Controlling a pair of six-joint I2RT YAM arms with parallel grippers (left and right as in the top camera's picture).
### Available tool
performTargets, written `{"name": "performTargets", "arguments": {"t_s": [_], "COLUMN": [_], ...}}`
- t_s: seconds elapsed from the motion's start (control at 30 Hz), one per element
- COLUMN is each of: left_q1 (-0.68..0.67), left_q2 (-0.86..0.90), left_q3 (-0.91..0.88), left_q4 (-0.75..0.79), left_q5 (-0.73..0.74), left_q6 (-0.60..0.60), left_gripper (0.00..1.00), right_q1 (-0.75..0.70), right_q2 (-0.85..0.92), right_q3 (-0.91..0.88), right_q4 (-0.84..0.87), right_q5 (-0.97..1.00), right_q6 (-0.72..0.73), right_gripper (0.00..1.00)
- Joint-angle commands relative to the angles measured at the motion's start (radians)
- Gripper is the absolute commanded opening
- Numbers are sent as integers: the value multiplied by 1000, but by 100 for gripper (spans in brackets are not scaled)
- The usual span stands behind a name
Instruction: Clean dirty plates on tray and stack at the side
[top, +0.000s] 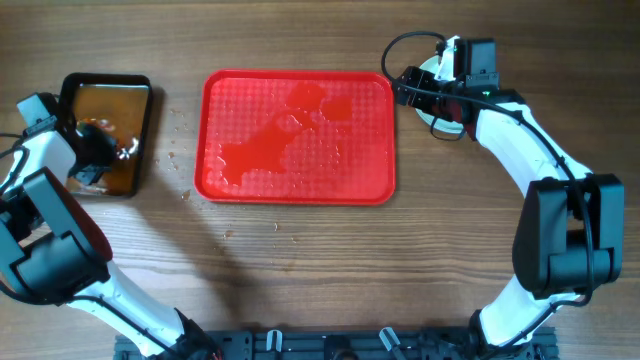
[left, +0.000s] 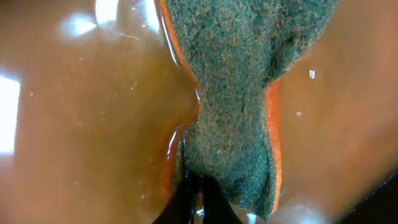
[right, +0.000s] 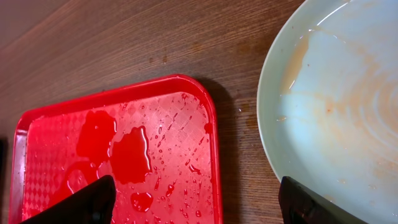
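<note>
The red tray lies mid-table with no plates on it, only puddles and drops of water; its corner shows in the right wrist view. A pale plate sits on the table right of the tray, mostly hidden under my right arm; I cannot tell how many are stacked. In the right wrist view the plate is wet with faint orange smears. My right gripper is open and empty over the gap between tray and plate. My left gripper is shut on a green-and-orange sponge, dipped in brown water.
The black pan of brownish water stands at the far left, with my left gripper inside it. Small water drops lie on the wood between pan and tray. A cable loops above my right wrist.
</note>
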Motion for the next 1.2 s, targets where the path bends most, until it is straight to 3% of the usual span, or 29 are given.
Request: {"name": "performTargets", "arguments": {"t_s": [0.0,0.23,0.57,0.8,1.17], "left_q1": [-5,-6,6,5,3], "left_q2": [2,-116,40,116,-103], "left_q3": [8,13,11,10,12], "left_q4": [-5,92,313,292,192], "left_q5": [-17,-18,-90,-128,-104], "left_q6": [5,5,5,5,5], "left_gripper": [4,4,4,4,4], "right_q1": [2,2,2,2,2], "right_q2": [-10,-10,-10,-10,-10], "right_q3": [-4,-4,-4,-4,-4], "right_q4": [-2,-4,-5,-8,-16], "right_q5": [11,11,11,11,10], "right_q6": [0,1,0,0,0], "right_gripper": [84,84,84,84,82]}}
